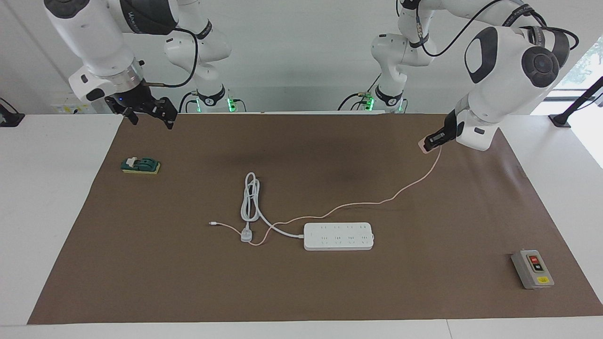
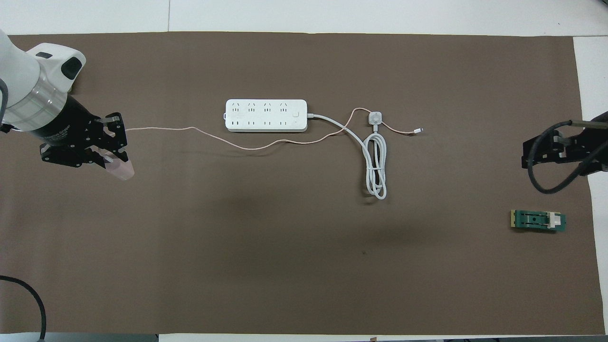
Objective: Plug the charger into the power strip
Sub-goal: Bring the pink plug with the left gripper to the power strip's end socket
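Two arms over one brown mat [image 1: 141, 263]. Right gripper [image 1: 146, 110] waits in the air over the mat toward the right arm's end, jaws apart, holding nothing. Green block [image 1: 140, 165] lies on the mat off to its side, nearer the robots. Coiled white cord [image 1: 249, 200] and its plug [image 1: 246, 235] lie mid-mat, beside the power strip [image 1: 338, 236], which lies flat, sockets up. Thin pink cable [image 1: 377, 202] runs from beside the plug, past the strip, up to the charger [image 1: 424, 145]. Left gripper [image 1: 432, 141] is clamped on the charger, raised over the mat toward the left arm's end. Grey switch box [image 1: 532, 269] sits on the mat at that end, farther from the robots than the strip.
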Motion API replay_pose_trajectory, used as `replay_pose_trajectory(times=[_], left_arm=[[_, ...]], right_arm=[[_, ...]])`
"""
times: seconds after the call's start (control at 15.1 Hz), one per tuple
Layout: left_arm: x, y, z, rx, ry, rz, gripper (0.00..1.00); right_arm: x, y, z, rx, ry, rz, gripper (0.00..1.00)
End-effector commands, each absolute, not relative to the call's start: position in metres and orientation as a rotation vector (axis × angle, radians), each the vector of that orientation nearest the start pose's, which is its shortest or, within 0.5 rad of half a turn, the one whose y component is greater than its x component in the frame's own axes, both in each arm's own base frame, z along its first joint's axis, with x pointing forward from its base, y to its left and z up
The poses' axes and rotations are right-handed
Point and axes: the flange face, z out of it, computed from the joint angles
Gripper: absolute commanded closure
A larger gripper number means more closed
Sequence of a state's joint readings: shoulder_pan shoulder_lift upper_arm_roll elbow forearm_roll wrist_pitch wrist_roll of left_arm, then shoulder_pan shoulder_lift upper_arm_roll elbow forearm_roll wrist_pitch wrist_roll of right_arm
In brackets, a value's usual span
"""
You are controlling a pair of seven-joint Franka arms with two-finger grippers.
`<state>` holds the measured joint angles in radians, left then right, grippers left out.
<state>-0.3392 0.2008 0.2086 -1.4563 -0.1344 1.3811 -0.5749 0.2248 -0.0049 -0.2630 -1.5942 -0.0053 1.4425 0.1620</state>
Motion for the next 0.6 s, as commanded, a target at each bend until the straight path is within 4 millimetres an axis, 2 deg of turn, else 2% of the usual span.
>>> replay_pose_trajectory(times=[0.0, 0.2, 0.4, 0.46, 0.53], left_arm=[[0.582, -0.108, 0.560, -2.945, -0.921, 0.373, 1.00], [0.588, -0.129, 0.560, -2.940, -1.021, 0.279, 1.00], [0.592, -0.142, 0.541, -2.854, -1.211, 0.251, 1.00], [0.596, -0.148, 0.525, -2.804, -1.286, 0.254, 1.00], [0.599, -0.155, 0.520, -2.757, -1.381, 0.234, 1.00]], right_arm=[[0.533, -0.050, 0.610, -3.066, 0.368, 0.223, 0.00], [0.535, -0.042, 0.610, -3.083, 0.348, 0.214, 0.00], [0.535, -0.036, 0.612, -3.084, 0.334, 0.212, 0.00], [0.534, -0.036, 0.612, -3.084, 0.334, 0.213, 0.00], [0.534, -0.036, 0.612, -3.082, 0.333, 0.215, 0.00]])
